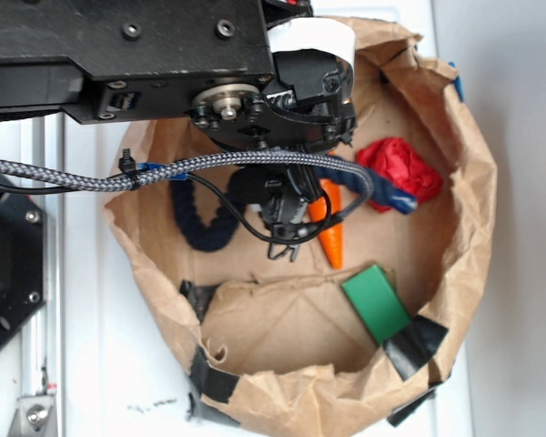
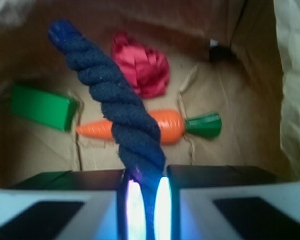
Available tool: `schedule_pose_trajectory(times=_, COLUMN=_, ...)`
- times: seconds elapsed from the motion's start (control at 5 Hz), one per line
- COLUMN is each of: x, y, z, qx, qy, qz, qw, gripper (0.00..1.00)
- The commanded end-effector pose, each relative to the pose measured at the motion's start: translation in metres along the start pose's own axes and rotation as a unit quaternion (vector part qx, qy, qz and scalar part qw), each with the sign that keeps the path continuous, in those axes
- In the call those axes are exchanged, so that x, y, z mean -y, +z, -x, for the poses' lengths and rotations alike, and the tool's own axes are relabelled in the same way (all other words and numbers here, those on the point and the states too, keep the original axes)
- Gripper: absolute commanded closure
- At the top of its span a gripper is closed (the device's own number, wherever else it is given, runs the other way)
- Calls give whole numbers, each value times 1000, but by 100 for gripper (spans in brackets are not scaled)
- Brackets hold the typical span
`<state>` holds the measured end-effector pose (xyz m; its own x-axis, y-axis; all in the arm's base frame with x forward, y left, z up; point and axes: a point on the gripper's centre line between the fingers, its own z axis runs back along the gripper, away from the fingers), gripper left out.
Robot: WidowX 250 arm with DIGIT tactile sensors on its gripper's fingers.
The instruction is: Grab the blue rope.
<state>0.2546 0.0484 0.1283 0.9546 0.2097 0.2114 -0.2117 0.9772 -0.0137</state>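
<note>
Gripper (image 2: 146, 200): the jaws are seen in the wrist view closed on the rope, which is being pinched between the two pads.
Rope (image 2: 121, 107): it is being held inside the paper bag (image 1: 464, 228); from the pads it is running out across the carrot (image 2: 172, 125), with its bright-blue end towards the far wall. In the exterior view a loop is lying near the bag's left wall.
Neighbours: a red cloth (image 2: 142, 65) and a green block (image 2: 40, 106) are lying just beside the rope.
Progress: the grasp is being judged as made.
Risk: the limp rope could be pulled out of the pads, the grip being narrow; the carrot could be dragged along.
Second risk: the bag wall could be snagged by the trailing end.
</note>
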Motion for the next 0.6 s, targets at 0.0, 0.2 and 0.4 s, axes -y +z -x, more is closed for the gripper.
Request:
schedule_pose_trajectory(times=0.0, x=7, y=10, z=-18, qx=24, qy=7, qz=1, qw=1000, gripper=100)
schedule_pose_trajectory(times=0.2, x=11, y=6, z=-17, qx=20, qy=10, qz=-3, qw=1000, gripper=100)
schedule_pose_trajectory(times=0.4, x=16, y=5, z=-15, qx=24, qy=-7, qz=-19, qw=999, gripper=100)
